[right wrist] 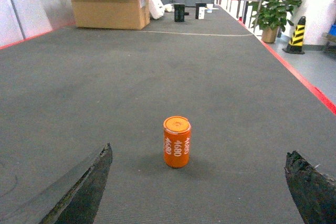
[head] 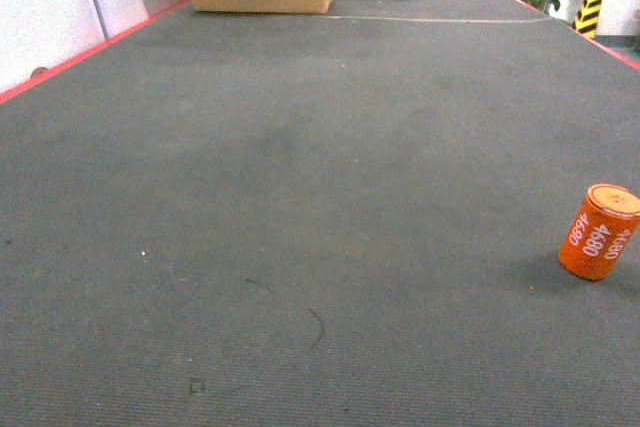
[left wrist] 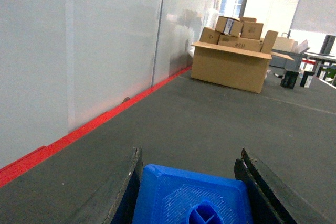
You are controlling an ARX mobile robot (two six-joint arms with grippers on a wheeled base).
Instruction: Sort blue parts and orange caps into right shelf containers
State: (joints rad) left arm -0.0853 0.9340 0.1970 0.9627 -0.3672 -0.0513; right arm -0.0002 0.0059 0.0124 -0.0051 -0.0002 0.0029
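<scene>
One orange cap [head: 600, 232], printed "4680" in white, stands on carpet [head: 300, 197].

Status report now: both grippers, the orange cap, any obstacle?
Left gripper shut on blue part. Right gripper open, empty. Orange cap upright on carpet, ahead between right fingers. Nothing blocking.

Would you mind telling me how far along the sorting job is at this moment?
Nothing visibly sorted: no shelf containers appear in any view. In hand: the left gripper is closed around a blue part. Left: one orange cap stands upright on the dark carpet, ahead of the open right gripper, not yet grasped.
</scene>
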